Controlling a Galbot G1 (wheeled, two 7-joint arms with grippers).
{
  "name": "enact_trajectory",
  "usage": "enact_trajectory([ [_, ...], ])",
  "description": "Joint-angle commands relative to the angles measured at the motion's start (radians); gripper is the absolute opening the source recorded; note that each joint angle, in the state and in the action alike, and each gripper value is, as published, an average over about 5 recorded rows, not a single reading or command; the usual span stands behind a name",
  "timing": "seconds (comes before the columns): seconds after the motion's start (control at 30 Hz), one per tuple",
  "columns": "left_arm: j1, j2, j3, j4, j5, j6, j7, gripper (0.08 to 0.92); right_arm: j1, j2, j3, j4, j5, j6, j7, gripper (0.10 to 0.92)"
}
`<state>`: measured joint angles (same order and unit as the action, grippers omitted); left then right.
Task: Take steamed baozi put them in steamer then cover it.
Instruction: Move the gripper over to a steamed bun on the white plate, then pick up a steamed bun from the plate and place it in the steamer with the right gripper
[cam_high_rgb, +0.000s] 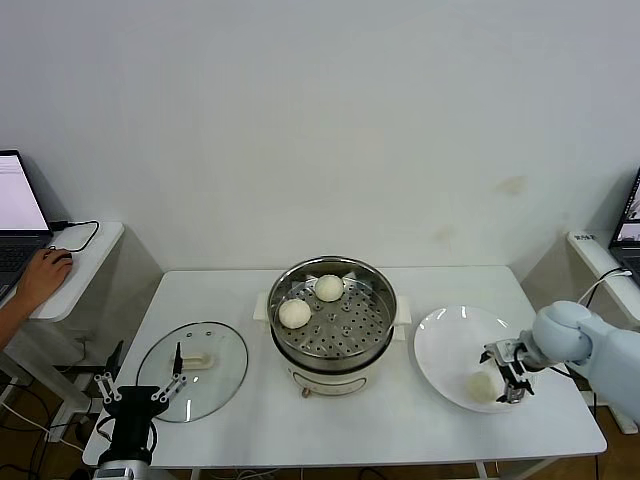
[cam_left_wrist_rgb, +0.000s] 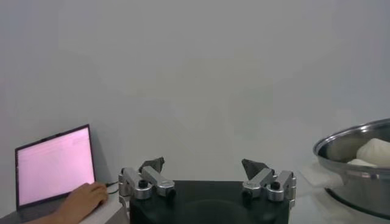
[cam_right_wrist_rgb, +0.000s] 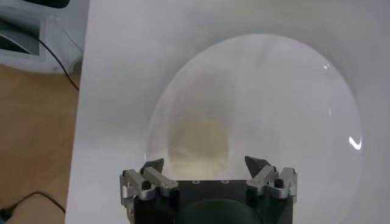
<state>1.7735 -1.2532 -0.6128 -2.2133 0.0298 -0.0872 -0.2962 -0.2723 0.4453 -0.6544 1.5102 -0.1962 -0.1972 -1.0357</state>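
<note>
The steamer (cam_high_rgb: 384, 300) stands mid-table with two baozi (cam_high_rgb: 295, 313) (cam_high_rgb: 329, 288) on its perforated floor. A third baozi (cam_high_rgb: 481, 387) lies on the white plate (cam_high_rgb: 450, 340) to the right. My right gripper (cam_high_rgb: 508, 378) is lowered over it. In the right wrist view its jaws straddle this baozi (cam_right_wrist_rgb: 200, 143), open, with a gap on each side of the right gripper (cam_right_wrist_rgb: 205, 162). The cover (cam_high_rgb: 215, 385) lies flat on the table's left part, handle up. My left gripper (cam_high_rgb: 140, 384) waits open and empty at the front left corner, also seen as left gripper (cam_left_wrist_rgb: 207, 163), with the steamer (cam_left_wrist_rgb: 347, 146) off to one side.
A side table on the left holds a laptop (cam_high_rgb: 15, 210), with a person's hand (cam_high_rgb: 42, 275) on a mouse. Another laptop (cam_high_rgb: 630, 225) stands on a shelf at far right. A white wall runs behind the table (cam_high_rgb: 230, 290).
</note>
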Motion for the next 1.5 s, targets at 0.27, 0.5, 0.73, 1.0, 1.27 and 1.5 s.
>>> enact_trajectory([
  [0.27, 0.002, -0.005, 0.002, -0.007, 0.011, -0.005, -0.001, 0.823, 0.002, 0.036, 0.001, -0.042, 0.007, -0.012, -0.023, 0.654],
  [0.5, 0.003, -0.008, 0.002, -0.013, 0.010, -0.005, -0.001, 0.823, 0.060, 0.024, -0.006, -0.029, 0.031, -0.009, -0.040, 0.586],
  [0.73, -0.002, 0.004, 0.000, -0.015, 0.007, -0.005, -0.002, 0.823, 0.327, -0.024, -0.109, 0.017, 0.139, -0.012, -0.057, 0.573],
  [1.0, -0.012, 0.013, 0.004, -0.022, 0.001, -0.005, -0.002, 0.823, 0.767, 0.033, -0.315, 0.007, 0.296, -0.018, -0.059, 0.577],
  [1.27, -0.022, 0.014, 0.008, -0.016, -0.007, -0.005, -0.003, 0.823, 0.942, 0.278, -0.427, 0.045, 0.434, -0.027, 0.014, 0.575],
  [1.5, -0.009, 0.012, -0.009, -0.017, -0.015, -0.007, -0.005, 0.823, 0.909, 0.423, -0.500, 0.103, 0.419, 0.089, 0.031, 0.577],
])
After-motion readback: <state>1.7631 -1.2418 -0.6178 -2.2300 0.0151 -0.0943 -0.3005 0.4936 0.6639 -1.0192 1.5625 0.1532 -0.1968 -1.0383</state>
